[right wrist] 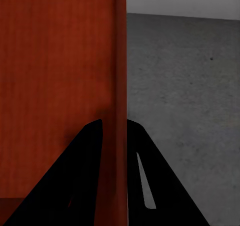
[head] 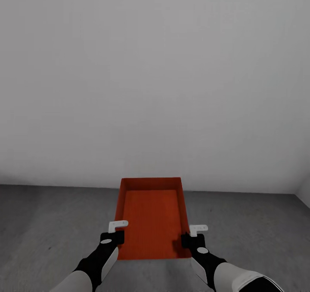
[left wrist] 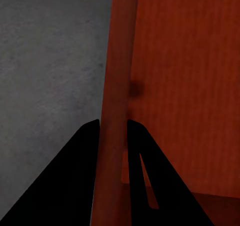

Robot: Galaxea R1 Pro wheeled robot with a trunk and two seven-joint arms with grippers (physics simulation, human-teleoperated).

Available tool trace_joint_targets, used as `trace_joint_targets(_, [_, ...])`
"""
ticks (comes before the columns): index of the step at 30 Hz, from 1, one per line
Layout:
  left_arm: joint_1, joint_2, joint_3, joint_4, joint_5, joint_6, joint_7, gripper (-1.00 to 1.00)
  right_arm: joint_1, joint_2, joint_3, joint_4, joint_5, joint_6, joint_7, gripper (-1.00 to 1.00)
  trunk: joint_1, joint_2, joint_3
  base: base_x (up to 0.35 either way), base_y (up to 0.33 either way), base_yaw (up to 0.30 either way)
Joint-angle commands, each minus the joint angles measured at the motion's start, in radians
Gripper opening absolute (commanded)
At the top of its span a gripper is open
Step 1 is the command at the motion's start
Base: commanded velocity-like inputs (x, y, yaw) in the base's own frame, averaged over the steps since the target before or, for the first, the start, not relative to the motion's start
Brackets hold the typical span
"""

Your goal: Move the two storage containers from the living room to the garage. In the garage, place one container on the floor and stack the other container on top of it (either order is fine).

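Open orange-red rectangular storage container [head: 151,214] held over dark grey concrete floor [head: 51,223]; left gripper [head: 115,232] fingers pinching its left wall; right gripper [head: 193,235] fingers pinching its right wall.

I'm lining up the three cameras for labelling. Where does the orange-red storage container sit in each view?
Head view: storage container bottom centre, held between both grippers.
Left wrist view: its wall runs up the middle, inside to the right.
Right wrist view: its wall and inside take the left half.
Shared landmark: the grey concrete floor beside the container.
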Motion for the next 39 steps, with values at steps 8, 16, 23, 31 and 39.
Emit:
trace_joint_targets(8, [-0.001, 0.033, 0.023, -0.01, -0.007, 0.008, 0.014, -1.0, 0.0, 0.0, -0.025, 0.002, -0.009, -0.001, -0.004, -1.0, 0.031, -0.057, -0.039, 0.0, 0.0, 0.0])
trace_joint_targets(16, [-0.001, 0.033, 0.022, -0.01, -0.007, 0.008, 0.014, -1.0, 0.0, 0.0, -0.025, 0.002, -0.009, -0.001, -0.004, -1.0, 0.061, -0.113, -0.077, 0.0, 0.0, 0.0])
trace_joint_targets(23, [-0.001, 0.033, 0.022, -0.01, -0.007, 0.008, 0.015, -1.0, 0.0, 0.0, -0.025, 0.002, -0.009, -0.001, -0.004, -1.0, 0.061, -0.113, -0.088, 0.0, 0.0, 0.0])
trace_joint_targets(31, [-0.001, 0.033, 0.022, -0.011, -0.007, 0.008, 0.016, -1.0, 0.0, 0.0, -0.025, 0.002, -0.009, -0.001, -0.003, -1.0, 0.061, -0.113, -0.101, 0.0, 0.0, 0.0])
trace_joint_targets(39, [-0.001, 0.033, 0.023, -0.01, -0.007, 0.008, 0.016, -1.0, 0.0, 0.0, -0.025, 0.002, -0.009, -0.001, -0.004, -1.0, 0.061, -0.113, -0.113, 0.0, 0.0, 0.0])
